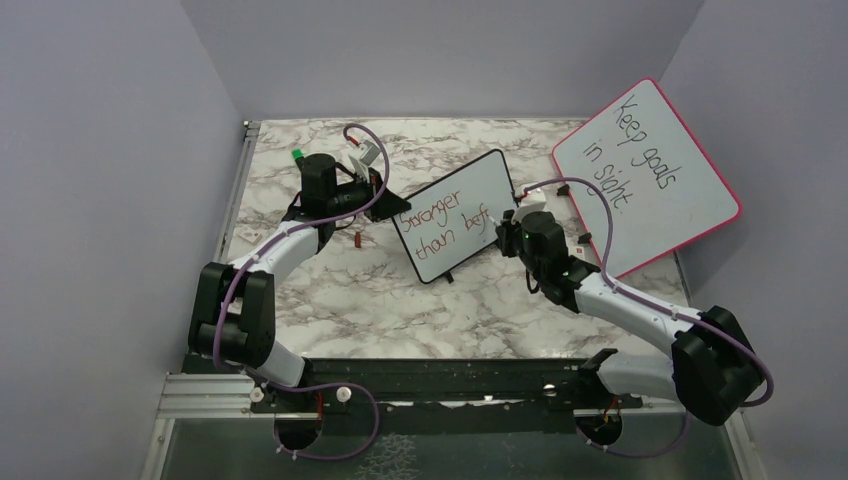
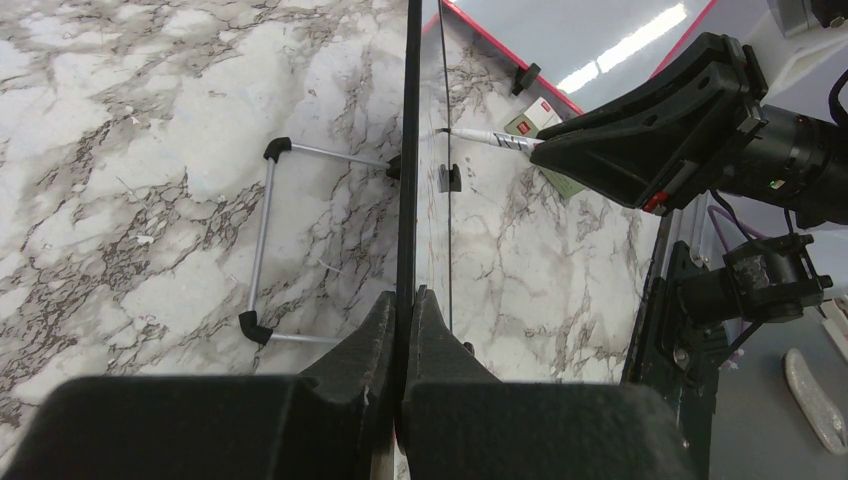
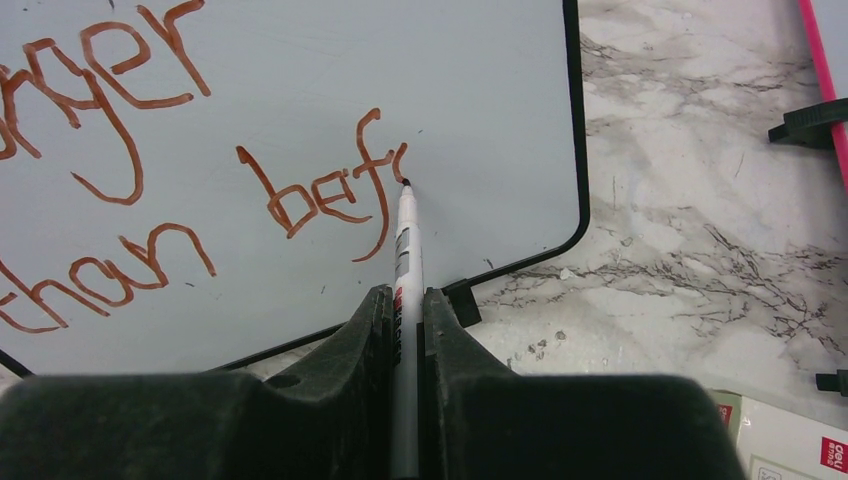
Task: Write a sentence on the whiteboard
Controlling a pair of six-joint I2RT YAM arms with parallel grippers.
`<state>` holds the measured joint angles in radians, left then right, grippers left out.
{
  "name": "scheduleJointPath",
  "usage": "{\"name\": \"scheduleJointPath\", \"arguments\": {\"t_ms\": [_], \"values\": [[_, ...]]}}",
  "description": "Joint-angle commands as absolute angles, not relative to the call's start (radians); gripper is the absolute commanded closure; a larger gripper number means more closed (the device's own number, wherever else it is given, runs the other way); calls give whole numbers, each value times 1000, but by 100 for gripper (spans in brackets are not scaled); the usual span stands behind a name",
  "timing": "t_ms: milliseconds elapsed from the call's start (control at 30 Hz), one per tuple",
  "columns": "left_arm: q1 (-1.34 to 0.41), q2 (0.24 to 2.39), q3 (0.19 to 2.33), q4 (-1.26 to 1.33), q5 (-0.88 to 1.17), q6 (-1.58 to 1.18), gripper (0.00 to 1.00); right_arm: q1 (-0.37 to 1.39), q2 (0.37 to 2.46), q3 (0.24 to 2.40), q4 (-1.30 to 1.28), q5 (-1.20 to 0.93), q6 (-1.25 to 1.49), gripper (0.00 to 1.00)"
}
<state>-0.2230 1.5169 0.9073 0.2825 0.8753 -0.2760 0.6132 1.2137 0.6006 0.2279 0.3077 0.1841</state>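
Note:
The small black-framed whiteboard point(image 1: 458, 214) stands tilted at the table's middle. It bears the reddish-brown sentence point(image 1: 447, 219), "Stronger" over "than bef" with a started stroke after it point(image 3: 330, 195). My left gripper point(image 1: 385, 205) is shut on the whiteboard's left edge point(image 2: 407, 150), seen edge-on in the left wrist view. My right gripper point(image 1: 507, 226) is shut on a white marker point(image 3: 406, 260). The marker's tip touches the board point(image 3: 480, 90) just right of the last letter. The marker also shows in the left wrist view point(image 2: 490, 139).
A larger pink-framed board point(image 1: 650, 170) with black handwriting leans at the back right. A red marker cap point(image 1: 360, 239) lies left of the small board. A green-capped item point(image 1: 297, 155) sits at the back left. A small carton point(image 3: 790, 445) lies near the right gripper.

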Motion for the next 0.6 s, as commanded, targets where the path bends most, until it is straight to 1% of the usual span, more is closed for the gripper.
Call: {"name": "scheduleJointPath", "arguments": {"t_ms": [0,567], "values": [[-225,1550,885,173,816,-210,100,609,1216,589,198,357,201,99],[-225,1548,885,173,818,-209,100,609,1254,587,319,388,199,99]]}}
